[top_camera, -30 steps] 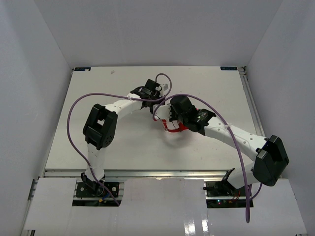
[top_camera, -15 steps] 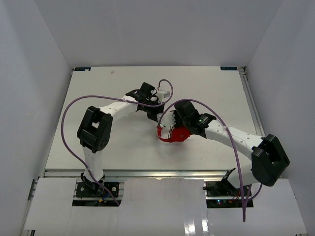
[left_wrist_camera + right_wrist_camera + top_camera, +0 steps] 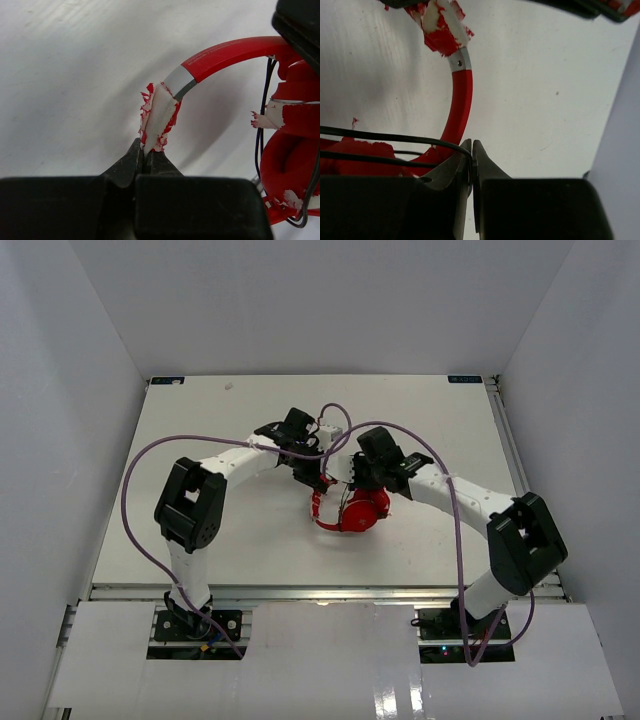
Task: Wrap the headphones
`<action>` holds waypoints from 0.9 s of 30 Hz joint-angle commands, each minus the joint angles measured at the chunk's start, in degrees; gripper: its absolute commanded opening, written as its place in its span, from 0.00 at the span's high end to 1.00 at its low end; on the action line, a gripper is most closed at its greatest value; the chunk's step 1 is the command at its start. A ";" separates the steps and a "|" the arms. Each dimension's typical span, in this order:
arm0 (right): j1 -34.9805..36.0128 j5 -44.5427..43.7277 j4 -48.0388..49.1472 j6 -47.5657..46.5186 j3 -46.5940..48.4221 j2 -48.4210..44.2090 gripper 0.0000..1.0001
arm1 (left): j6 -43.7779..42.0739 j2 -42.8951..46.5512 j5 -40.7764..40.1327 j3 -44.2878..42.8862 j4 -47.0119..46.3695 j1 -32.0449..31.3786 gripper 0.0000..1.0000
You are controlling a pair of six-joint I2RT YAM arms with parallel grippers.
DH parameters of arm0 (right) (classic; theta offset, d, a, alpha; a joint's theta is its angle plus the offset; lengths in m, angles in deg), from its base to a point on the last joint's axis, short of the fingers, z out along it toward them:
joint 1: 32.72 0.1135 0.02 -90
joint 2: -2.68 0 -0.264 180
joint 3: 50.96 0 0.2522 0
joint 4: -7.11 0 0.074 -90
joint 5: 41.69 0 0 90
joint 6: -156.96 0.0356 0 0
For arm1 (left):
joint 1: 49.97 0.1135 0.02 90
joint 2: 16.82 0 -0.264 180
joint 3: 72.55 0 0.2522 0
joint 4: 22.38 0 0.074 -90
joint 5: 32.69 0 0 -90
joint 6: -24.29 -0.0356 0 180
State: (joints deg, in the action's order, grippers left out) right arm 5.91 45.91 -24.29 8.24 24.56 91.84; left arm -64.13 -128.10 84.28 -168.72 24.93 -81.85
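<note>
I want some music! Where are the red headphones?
In the top view the headphones are near the middle of the table, pinched at the headband by the left gripper, right beside the right gripper.

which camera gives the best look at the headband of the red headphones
Left wrist: the headband arcs across the frame, its flaking end pinched in the left end effector. Right wrist shows a long stretch of headband; the top view shows a thin red curve, too small for detail.
</note>
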 commanded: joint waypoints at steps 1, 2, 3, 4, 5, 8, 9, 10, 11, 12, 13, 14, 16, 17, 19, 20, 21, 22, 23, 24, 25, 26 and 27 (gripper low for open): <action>-3.54 8.06 -0.98 10.19 5.24 4.20 0.91 | 2.07 0.90 -7.28 -4.24 0.11 0.41 1.00; -4.53 9.49 -0.91 12.20 5.99 5.28 0.91 | 2.03 0.57 -8.35 -4.58 -0.01 0.45 1.00; -5.48 11.00 -0.79 14.16 6.60 6.28 0.91 | 1.92 0.27 -9.31 -4.87 -0.16 0.50 1.00; -5.75 11.40 0.12 15.04 6.61 6.73 0.91 | 1.40 -0.26 -10.01 -5.04 -0.20 0.50 1.00; -6.02 11.80 1.03 15.92 6.61 7.16 0.90 | 0.88 -0.77 -10.71 -5.22 -0.24 0.50 1.00; -6.37 12.17 3.75 18.06 5.18 8.11 0.88 | -0.41 -1.81 -12.62 -5.99 -0.33 0.50 1.00; -6.52 12.53 4.33 18.83 5.53 8.73 0.86 | -0.59 -2.17 -12.98 -6.16 -0.41 0.50 1.00; -6.68 12.94 4.86 19.61 5.98 9.39 0.85 | -0.75 -2.54 -13.35 -6.32 -0.49 0.50 1.00; -6.99 13.57 4.93 20.21 6.40 10.28 0.84 | -0.79 -2.89 -13.97 -6.36 -0.51 0.56 1.00; -7.35 14.39 4.90 20.94 6.84 11.15 0.83 | -0.76 -3.19 -14.60 -6.39 -0.57 0.59 1.00; -7.72 15.29 4.90 21.80 7.27 11.90 0.81 | -0.70 -3.44 -15.10 -6.43 -0.71 0.61 1.00; -7.96 15.76 4.90 22.37 7.57 12.47 0.80 | -0.67 -3.60 -15.10 -6.29 -0.87 0.74 1.00; -8.41 16.71 4.86 23.32 8.20 13.67 0.78 | -0.65 -3.89 -14.78 -5.95 -1.27 0.94 1.00; -8.59 17.09 4.81 23.52 8.49 14.19 0.78 | -0.70 -3.94 -14.32 -5.75 -1.49 0.94 1.00; -8.58 17.32 4.81 23.96 8.94 15.18 0.74 | -0.70 -3.94 -14.02 -5.52 -1.64 0.94 0.97; -8.57 17.27 4.74 24.29 9.19 15.48 0.71 | -0.70 -3.87 -13.90 -5.48 -1.72 0.94 0.94; -8.64 17.19 4.72 24.57 9.32 15.65 0.67 | -0.64 -3.79 -13.95 -5.35 -1.74 0.94 0.92; -8.66 16.77 4.72 24.73 9.39 15.79 0.60 | -0.62 -3.62 -13.97 -5.26 -1.84 0.94 0.89; -8.73 16.23 4.75 24.85 9.45 15.87 0.54 | -0.59 -3.41 -14.01 -5.19 -1.91 0.94 0.86; -8.90 15.64 4.81 24.97 9.51 15.87 0.51 | -0.53 -3.17 -14.13 -5.14 -1.91 0.94 0.83; -9.05 15.25 4.81 25.11 9.65 15.87 0.49 | -0.60 -2.95 -14.07 -5.06 -1.98 0.94 0.80; -9.43 14.75 4.75 25.72 9.80 15.98 0.45 | -0.62 -2.72 -14.11 -4.99 -2.00 0.94 0.77; -9.82 14.43 4.67 26.33 10.17 16.04 0.41 | -0.57 -2.57 -14.14 -4.90 -2.05 0.99 0.75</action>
State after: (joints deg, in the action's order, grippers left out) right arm -3.44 59.58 -19.77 31.22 32.04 107.54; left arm -65.30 -133.78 68.63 -172.43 26.03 -80.82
